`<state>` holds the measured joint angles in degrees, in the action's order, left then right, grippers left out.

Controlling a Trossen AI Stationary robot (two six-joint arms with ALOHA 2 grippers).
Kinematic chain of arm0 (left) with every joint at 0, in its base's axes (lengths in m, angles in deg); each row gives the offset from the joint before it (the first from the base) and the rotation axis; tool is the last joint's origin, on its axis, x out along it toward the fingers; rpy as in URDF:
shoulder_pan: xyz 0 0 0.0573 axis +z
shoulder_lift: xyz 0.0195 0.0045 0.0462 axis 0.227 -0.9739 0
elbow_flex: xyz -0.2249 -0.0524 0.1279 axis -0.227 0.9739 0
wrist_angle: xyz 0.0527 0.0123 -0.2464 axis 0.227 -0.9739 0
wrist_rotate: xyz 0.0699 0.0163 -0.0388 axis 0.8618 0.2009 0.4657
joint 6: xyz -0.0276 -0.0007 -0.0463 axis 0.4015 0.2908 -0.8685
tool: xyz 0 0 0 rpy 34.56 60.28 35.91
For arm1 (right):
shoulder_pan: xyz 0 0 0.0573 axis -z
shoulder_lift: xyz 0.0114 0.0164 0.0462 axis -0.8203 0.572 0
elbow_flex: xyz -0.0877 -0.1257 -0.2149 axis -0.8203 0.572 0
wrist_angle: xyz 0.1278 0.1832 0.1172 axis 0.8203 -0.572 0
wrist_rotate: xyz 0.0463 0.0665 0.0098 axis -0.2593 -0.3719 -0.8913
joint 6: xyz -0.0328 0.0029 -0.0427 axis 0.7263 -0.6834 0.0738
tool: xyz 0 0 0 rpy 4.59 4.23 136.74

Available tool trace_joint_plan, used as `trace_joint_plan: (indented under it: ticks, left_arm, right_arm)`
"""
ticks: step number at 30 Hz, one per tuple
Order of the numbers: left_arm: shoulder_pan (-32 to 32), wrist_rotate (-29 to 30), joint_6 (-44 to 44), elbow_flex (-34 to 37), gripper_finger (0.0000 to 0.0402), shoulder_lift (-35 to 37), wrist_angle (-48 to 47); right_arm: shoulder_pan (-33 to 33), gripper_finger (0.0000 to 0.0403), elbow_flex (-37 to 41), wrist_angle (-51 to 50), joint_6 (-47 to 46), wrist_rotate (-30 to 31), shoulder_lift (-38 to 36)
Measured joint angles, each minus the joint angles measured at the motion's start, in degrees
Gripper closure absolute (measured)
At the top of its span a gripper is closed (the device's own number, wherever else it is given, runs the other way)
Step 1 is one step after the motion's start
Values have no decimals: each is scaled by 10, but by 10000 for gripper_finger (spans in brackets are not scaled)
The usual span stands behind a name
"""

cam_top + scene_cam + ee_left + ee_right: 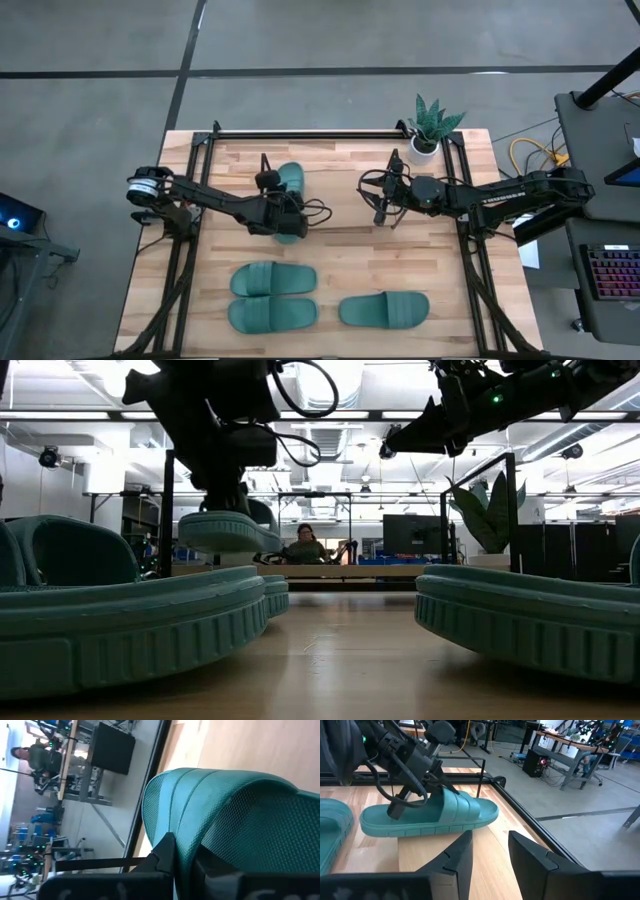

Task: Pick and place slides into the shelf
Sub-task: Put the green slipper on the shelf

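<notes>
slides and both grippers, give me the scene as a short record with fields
held slide: one teal slide gripped by its strap, lifted clear of the table in the low view
left gripper: shut on that slide, left of table centre
right gripper: open, empty, right of centre
slides on table: three; two side by side at the near left, one at the near right
plant: potted, far right corner
shelf: not identifiable

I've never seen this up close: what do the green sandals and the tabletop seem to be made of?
The slides, like the one held by the left gripper, look like matte molded rubber or foam: a fine dimpled texture on the strap and ribbed sole edges. The table looks like lightly finished wood, showing joined pale planks with grain.
</notes>
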<state>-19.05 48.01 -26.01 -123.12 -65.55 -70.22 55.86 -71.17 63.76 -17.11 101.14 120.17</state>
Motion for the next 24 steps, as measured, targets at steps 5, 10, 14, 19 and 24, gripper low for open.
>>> trace_joint_plan:
  ticks: [5, 10, 14, 19, 24]
  left_arm:
    - [0, -3, -2, 2, 401, 0, -12]
    - [6, 0, -2, 2, 401, 0, -14]
    - [14, 13, -1, 2, 401, 0, -14]
    - [23, 15, 16, 2, 401, 0, -13]
    - [38, 40, 35, 3, 401, 0, -5]
  right_arm:
    - [0, 283, 0, 0, 0, 0, 0]
    - [0, 280, 0, 0, 0, 0, 0]
    - [0, 283, 0, 0, 0, 0, 0]
    - [0, 289, 0, 0, 0, 0, 0]
    - [0, 287, 0, 0, 0, 0, 0]
